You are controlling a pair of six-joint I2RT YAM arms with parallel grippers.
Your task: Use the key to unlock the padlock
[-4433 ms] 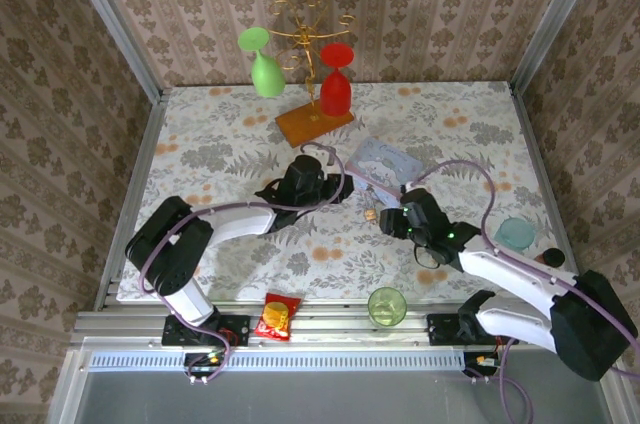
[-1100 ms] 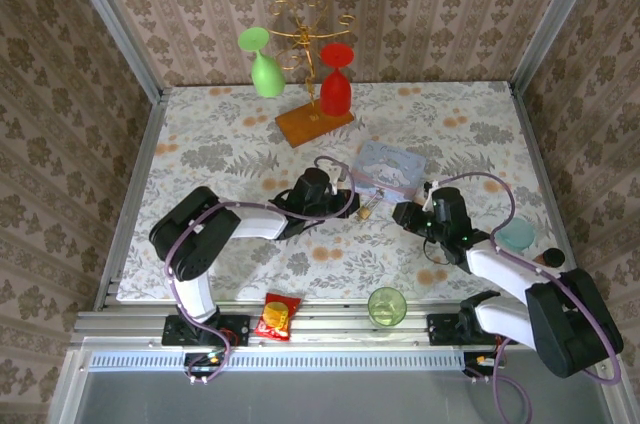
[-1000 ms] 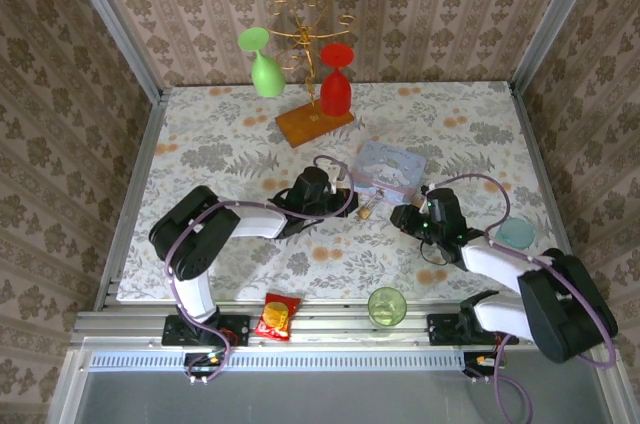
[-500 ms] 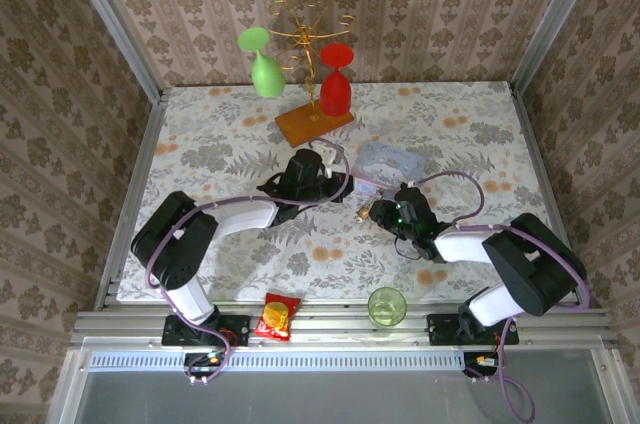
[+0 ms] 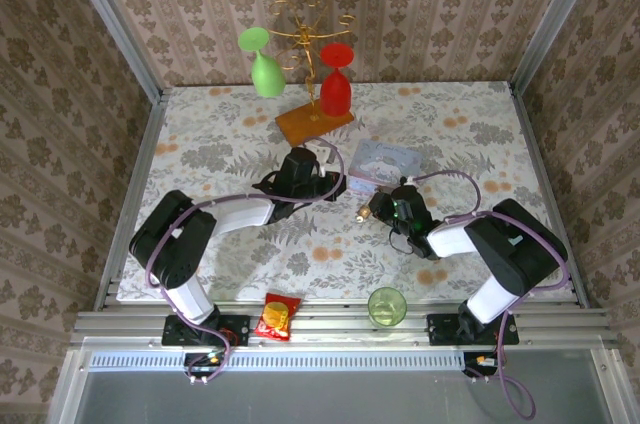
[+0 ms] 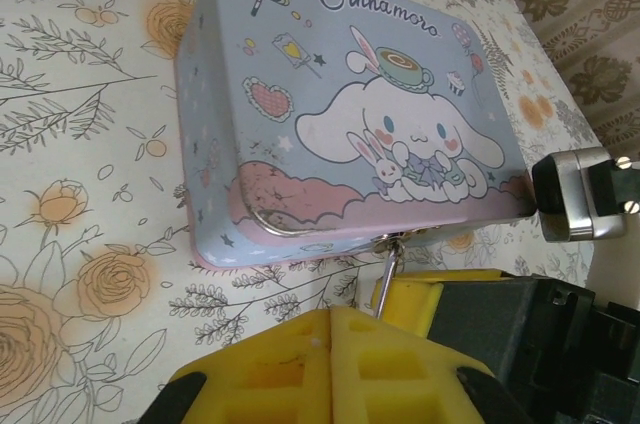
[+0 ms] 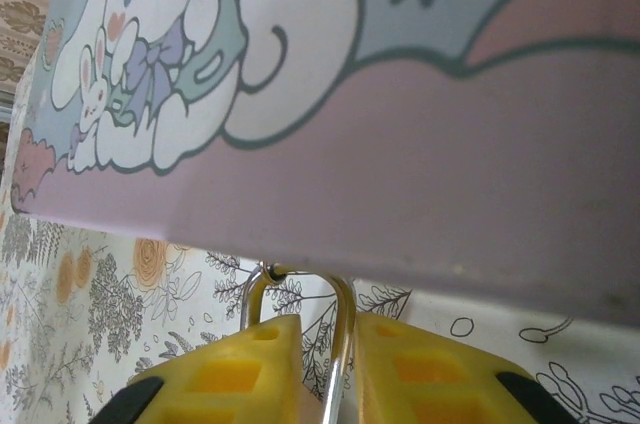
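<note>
A pale-blue Cinnamoroll tin [image 5: 386,158] lies mid-table, and the padlock [image 5: 364,212] hangs from its front latch. The silver shackle [image 7: 344,329] loops through the latch and runs down between my right gripper's [image 7: 328,349] yellow fingers, which are closing on it. The brass body is hidden behind those fingers. In the left wrist view the shackle [image 6: 387,279] comes off the tin [image 6: 350,114] beside the right gripper's finger [image 6: 440,302]. My left gripper [image 6: 331,322] sits just in front with its pads pressed together. The key is hidden. From above, the left gripper [image 5: 338,185] and right gripper [image 5: 373,207] meet at the tin's near edge.
A gold stand on a wooden base [image 5: 314,122] holds a green glass [image 5: 264,69] and a red glass [image 5: 336,84] at the back. A green cup [image 5: 386,306] and a red snack packet [image 5: 276,316] sit on the front rail.
My right gripper has come down and turned at the tin's front edge and is closing on the padlock. My left gripper has barely moved, and the tin has turned a little.
</note>
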